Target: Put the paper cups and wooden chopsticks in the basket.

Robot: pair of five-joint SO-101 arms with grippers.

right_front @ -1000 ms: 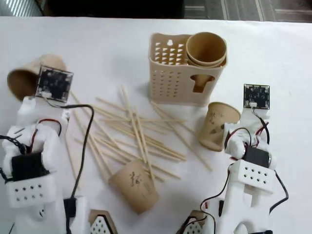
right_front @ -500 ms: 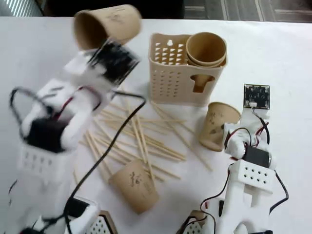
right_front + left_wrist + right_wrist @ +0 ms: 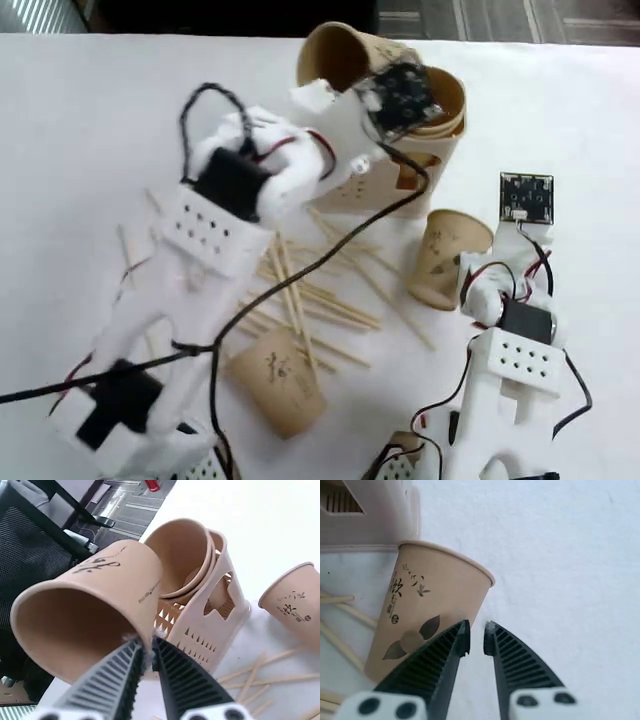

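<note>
My left gripper [image 3: 148, 647] is clamped on the rim of a paper cup [image 3: 85, 615], holding it tilted above the basket [image 3: 200, 635]. In my judgement I should turn the cup base-down over the nested cups [image 3: 180, 555] at one end of the basket before release, because a tilted cup may catch the wall. The right gripper [image 3: 476, 630] is empty, its jaws a narrow gap apart, beside a fallen cup [image 3: 427, 605]. The chopsticks [image 3: 320, 300] lie on the table.

Five paper cups [image 3: 277, 380]: one held aloft, two nested in the single basket [image 3: 215, 630], two lying on the worktop [image 3: 100, 100]. Wooden chopsticks [image 3: 330, 305]: one crossed heap, too tangled to count. Two arms [image 3: 510, 365].
</note>
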